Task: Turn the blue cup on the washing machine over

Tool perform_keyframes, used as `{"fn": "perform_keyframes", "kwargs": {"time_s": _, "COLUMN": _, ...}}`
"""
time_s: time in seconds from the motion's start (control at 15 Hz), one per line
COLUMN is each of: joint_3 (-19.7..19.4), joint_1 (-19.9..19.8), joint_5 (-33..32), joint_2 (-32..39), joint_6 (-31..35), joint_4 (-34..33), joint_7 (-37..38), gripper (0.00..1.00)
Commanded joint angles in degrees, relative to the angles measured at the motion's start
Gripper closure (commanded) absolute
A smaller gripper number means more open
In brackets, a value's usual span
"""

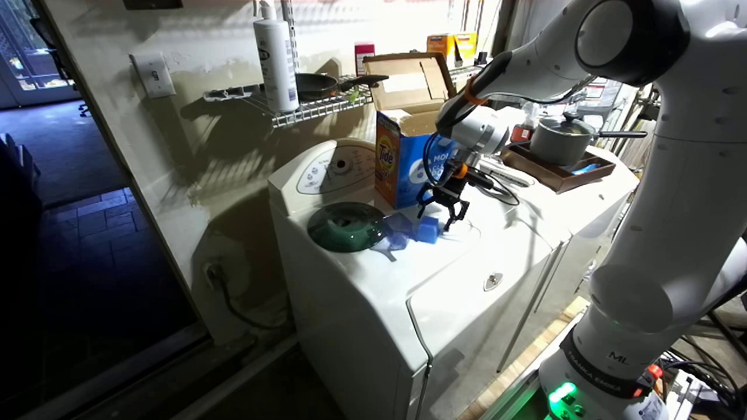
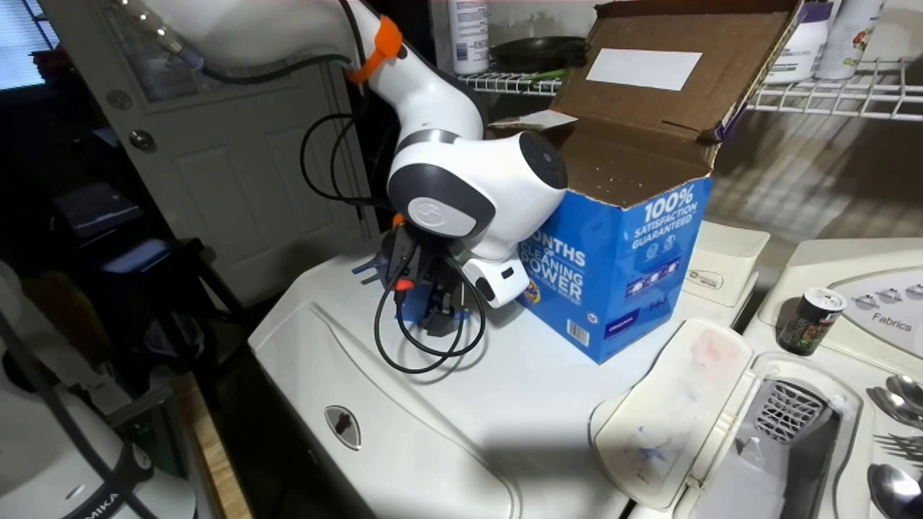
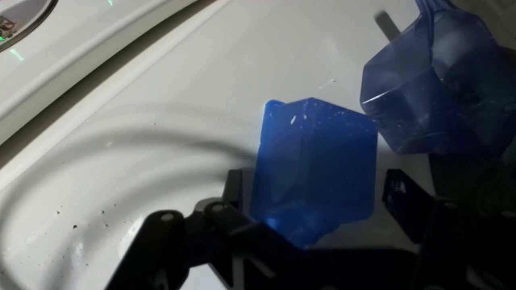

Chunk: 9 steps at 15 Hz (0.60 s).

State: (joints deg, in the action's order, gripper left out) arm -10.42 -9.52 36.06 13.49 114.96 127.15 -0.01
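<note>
- Blue cup (image 3: 316, 161) on washing machine tabletop (image 1: 402, 274), near the detergent box (image 2: 613, 259); can't tell which end's up.
- End effector (image 3: 314, 183) spread, cup between fingers (image 3: 405, 201), gap visible one side; likely placed to pinch then flip.
- Cup: faceted, looks plastic. Translucent blue piece (image 3: 439, 88) and glossy green disc (image 1: 347, 236), also near box.

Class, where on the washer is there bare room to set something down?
Free: between the badge and blue cup, and between the badge and open flap. Crowded: around the cup, with fingers, clear vessel, green disc and box close.
</note>
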Motion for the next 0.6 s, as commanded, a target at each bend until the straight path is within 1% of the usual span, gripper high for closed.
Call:
{"fn": "perform_keyframes", "kwargs": {"time_s": 0.0, "joint_3": 1.1, "joint_1": -1.1, "joint_5": 0.8, "joint_2": 1.6, "joint_6": -1.4, "joint_4": -2.4, "joint_7": -0.8, "gripper": 0.39}}
{"fn": "perform_keyframes", "kwargs": {"time_s": 0.07, "joint_3": 1.3, "joint_1": -1.1, "joint_5": 0.7, "joint_2": 1.5, "joint_6": -1.2, "joint_4": -2.3, "joint_7": -1.2, "gripper": 0.47}}
{"fn": "perform_keyframes", "kwargs": {"time_s": 0.2, "joint_3": 1.5, "joint_1": -1.1, "joint_5": 0.4, "joint_2": 1.3, "joint_6": -0.8, "joint_4": -2.6, "joint_7": -2.9, "gripper": 0.60}}
{"fn": "perform_keyframes", "kwargs": {"time_s": 0.27, "joint_3": 1.6, "joint_1": -1.0, "joint_5": 0.1, "joint_2": 1.1, "joint_6": -0.1, "joint_4": -2.8, "joint_7": -4.2, "gripper": 0.65}}
{"fn": "perform_keyframes", "kwargs": {"time_s": 0.33, "joint_3": 1.7, "joint_1": -1.0, "joint_5": -0.1, "joint_2": 0.9, "joint_6": 0.5, "joint_4": -2.8, "joint_7": -5.5, "gripper": 0.66}}
{"fn": "perform_keyframes", "kwargs": {"time_s": 0.47, "joint_3": 1.8, "joint_1": -0.9, "joint_5": -0.4, "joint_2": 0.7, "joint_6": 2.0, "joint_4": -2.6, "joint_7": -8.4, "gripper": 0.73}}
{"fn": "perform_keyframes", "kwargs": {"time_s": 0.53, "joint_3": 2.0, "joint_1": -0.9, "joint_5": -0.5, "joint_2": 0.5, "joint_6": 2.7, "joint_4": -2.3, "joint_7": -10.0, "gripper": 0.73}}
